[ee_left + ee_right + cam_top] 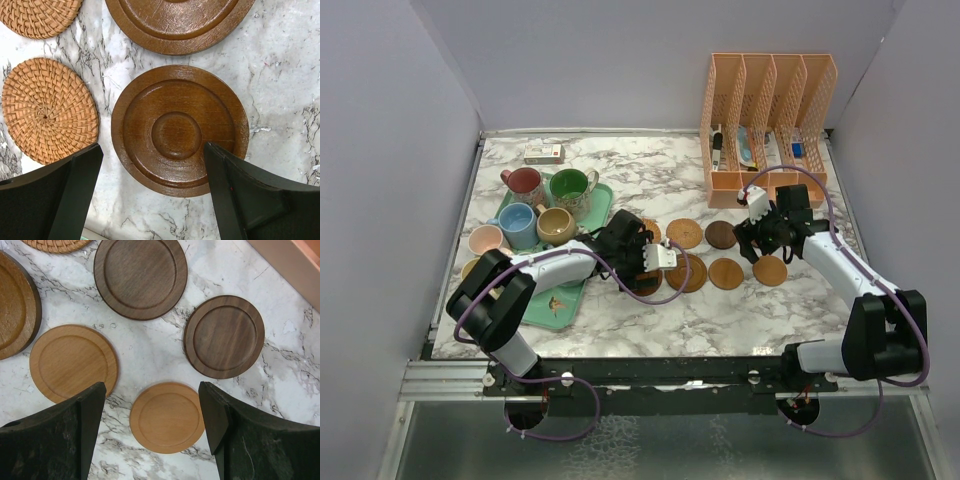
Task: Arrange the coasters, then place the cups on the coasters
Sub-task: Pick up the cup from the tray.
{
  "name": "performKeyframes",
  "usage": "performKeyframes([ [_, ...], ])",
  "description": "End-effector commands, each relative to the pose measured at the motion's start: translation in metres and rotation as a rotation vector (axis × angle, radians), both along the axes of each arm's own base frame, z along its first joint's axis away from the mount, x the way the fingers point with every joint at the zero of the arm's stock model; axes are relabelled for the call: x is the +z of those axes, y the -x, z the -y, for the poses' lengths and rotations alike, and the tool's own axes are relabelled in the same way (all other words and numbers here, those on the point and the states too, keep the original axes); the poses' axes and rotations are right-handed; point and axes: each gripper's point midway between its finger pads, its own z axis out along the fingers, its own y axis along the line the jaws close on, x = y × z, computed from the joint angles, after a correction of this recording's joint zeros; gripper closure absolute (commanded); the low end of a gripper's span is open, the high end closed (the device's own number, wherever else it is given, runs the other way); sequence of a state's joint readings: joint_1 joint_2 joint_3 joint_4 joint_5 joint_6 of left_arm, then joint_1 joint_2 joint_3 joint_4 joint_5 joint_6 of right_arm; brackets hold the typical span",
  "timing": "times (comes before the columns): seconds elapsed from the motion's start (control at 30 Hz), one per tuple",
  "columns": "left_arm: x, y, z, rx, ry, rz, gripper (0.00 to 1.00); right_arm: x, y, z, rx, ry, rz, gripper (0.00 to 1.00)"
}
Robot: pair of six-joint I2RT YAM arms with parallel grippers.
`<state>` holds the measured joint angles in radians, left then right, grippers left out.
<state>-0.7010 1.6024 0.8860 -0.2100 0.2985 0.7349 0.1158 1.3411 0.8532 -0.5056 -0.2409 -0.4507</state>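
Note:
Several coasters lie in a cluster mid-table. My left gripper (642,268) (152,147) hangs open over a dark brown ringed coaster (179,129) (648,283), holding nothing. A second ringed coaster (177,22) and two woven ones (47,110) lie beside it. My right gripper (760,247) (152,386) is open and empty above a small light wood coaster (167,417) (770,270). Another light coaster (73,362) and two dark ones (224,336) (140,278) lie around it. The cups stand at the left: red (525,182), green (570,187), blue (518,225), tan (557,226), pink (485,240).
A mint-green tray (565,300) under the left arm carries some of the cups. An orange file organiser (768,120) stands at the back right, close to the right gripper. A small box (544,153) lies at the back left. Walls enclose the table.

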Motion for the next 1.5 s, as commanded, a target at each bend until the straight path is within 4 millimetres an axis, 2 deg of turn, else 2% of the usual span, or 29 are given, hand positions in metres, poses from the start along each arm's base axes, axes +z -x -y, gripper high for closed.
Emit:
performKeyframes([
  [0.0,0.002,-0.001,-0.008,0.01,-0.009,0.012,0.14,-0.007,0.003,0.005,-0.001,0.024,-0.017,0.24],
  [0.3,0.004,0.003,-0.007,-0.003,0.003,-0.004,0.14,-0.008,0.004,0.003,0.008,0.016,-0.022,0.24],
  [0.43,0.012,0.005,-0.005,-0.01,0.028,-0.007,0.14,-0.006,0.003,0.003,0.009,0.013,-0.017,0.24],
  [0.67,0.042,0.0,0.002,0.001,0.132,0.001,0.14,0.002,-0.001,0.002,-0.001,0.004,0.01,0.24],
  [0.8,0.063,-0.014,-0.002,0.057,0.201,0.049,0.11,0.017,-0.009,-0.001,-0.004,-0.018,0.065,0.24],
  [0.93,0.09,-0.037,-0.018,0.16,0.279,0.124,0.09,0.035,-0.018,-0.002,0.003,-0.022,0.122,0.24],
  [1.13,0.126,-0.074,-0.053,0.358,0.344,0.196,0.07,0.065,-0.035,-0.004,0.038,-0.007,0.185,0.21],
  [1.37,0.155,-0.105,-0.103,0.579,0.414,0.214,0.05,0.095,-0.05,-0.03,0.072,-0.146,0.213,0.15],
  [1.43,0.162,-0.111,-0.116,0.632,0.43,0.217,0.05,0.095,-0.047,-0.037,0.084,-0.193,0.213,0.09],
  [1.47,0.164,-0.112,-0.122,0.656,0.435,0.213,0.04,0.094,-0.045,-0.04,0.094,-0.205,0.214,0.01],
])
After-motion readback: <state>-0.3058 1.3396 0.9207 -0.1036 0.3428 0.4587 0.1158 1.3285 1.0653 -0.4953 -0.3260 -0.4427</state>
